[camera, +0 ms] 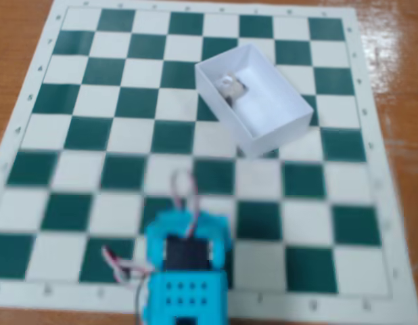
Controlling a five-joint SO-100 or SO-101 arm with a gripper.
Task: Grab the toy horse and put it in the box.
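Note:
The white open-topped box (280,122) lies at an angle on the upper right part of the chessboard. The tiny grey-and-white toy horse (230,87) lies inside the box, near its upper left corner. My cyan arm (187,264) sits folded at the bottom edge of the view, well below the box and apart from it. Red and white wires loop out of its top and left side. The fingers are hidden under the arm's body, so I cannot tell how the jaws stand. Nothing shows held.
The green-and-white chessboard (80,135) covers most of the view and lies on a brown wooden table (13,40). The board's white border runs along the bottom by the arm.

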